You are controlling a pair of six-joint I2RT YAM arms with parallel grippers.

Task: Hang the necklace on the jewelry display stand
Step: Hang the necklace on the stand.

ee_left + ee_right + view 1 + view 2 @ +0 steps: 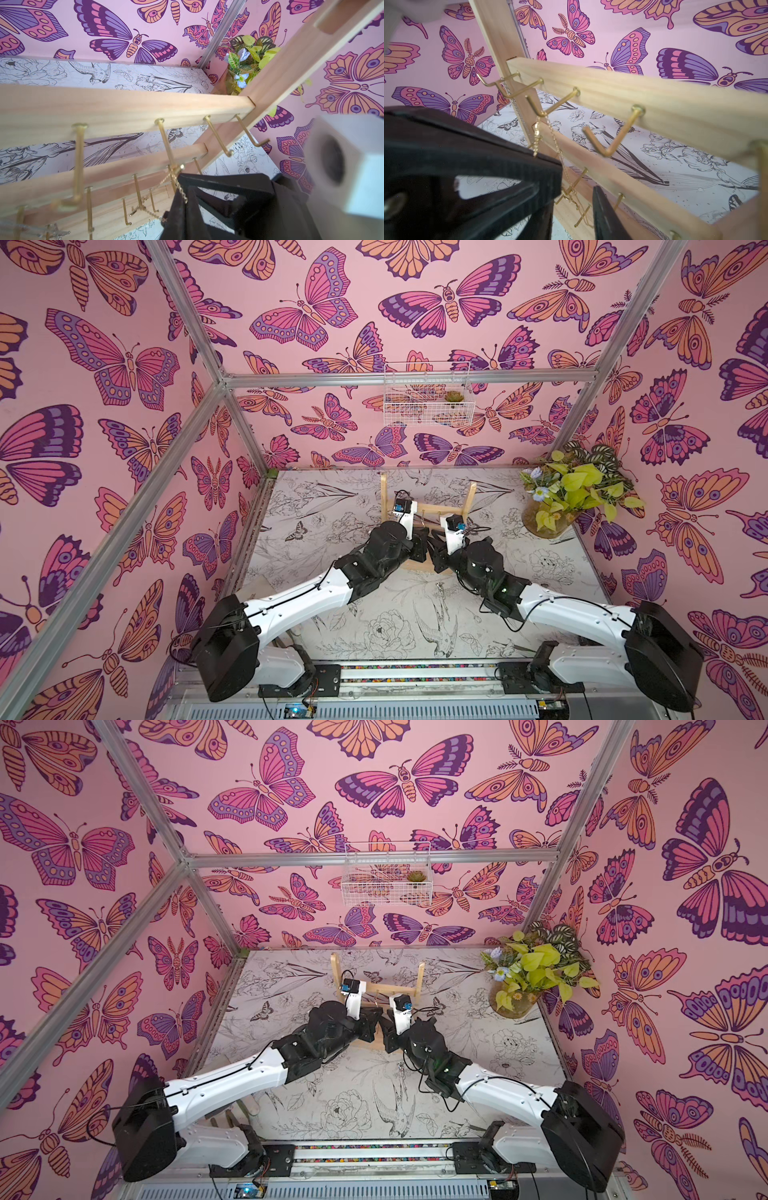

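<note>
Fine gold chain necklace (536, 133) over 1 hook (538, 110) of pale wooden ladder stand (633, 99), left tool (187, 200) clamped on chain, right tool (577, 187) parted, empty

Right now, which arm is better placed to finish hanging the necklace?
Left: the left claw is shut on the necklace, which lies over a gold hook. The right claw is open and holds nothing.

Fine gold necklace (536, 133) drapes over a hook (533, 106) on the upright pale wooden stand (633, 99).
</note>
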